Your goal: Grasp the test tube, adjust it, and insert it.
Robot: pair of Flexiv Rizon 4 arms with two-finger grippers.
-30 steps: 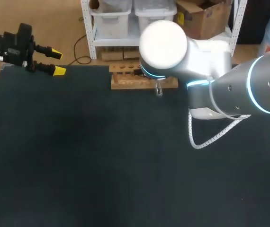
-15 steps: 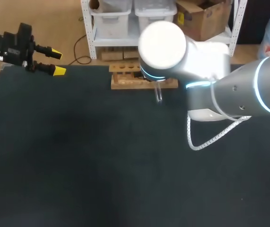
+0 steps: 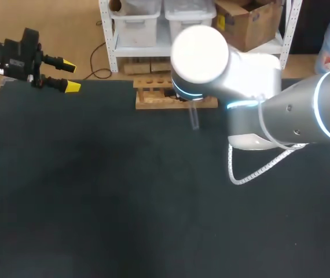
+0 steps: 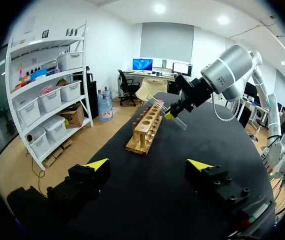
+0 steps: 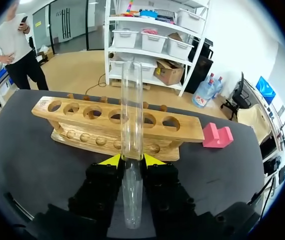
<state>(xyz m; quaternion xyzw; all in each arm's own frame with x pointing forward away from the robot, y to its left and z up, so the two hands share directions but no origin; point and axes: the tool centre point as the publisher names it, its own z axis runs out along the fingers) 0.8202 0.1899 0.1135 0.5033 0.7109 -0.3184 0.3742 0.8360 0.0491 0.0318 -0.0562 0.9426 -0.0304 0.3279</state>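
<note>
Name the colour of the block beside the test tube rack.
Pink. The block shows best in the right wrist view.

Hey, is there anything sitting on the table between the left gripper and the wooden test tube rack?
Nothing. In the left wrist view, only bare black table lies between the left gripper and the wooden rack.

The table (image 3: 95,197) is matte black, the rack (image 5: 82,122) pale tan wood, the test tube (image 5: 131,110) clear, the block (image 5: 217,136) pink. The left gripper (image 4: 147,165) and right gripper (image 5: 132,161) are black, yellow-tipped; the right arm (image 3: 304,110) is silver, ringed cyan.
</note>
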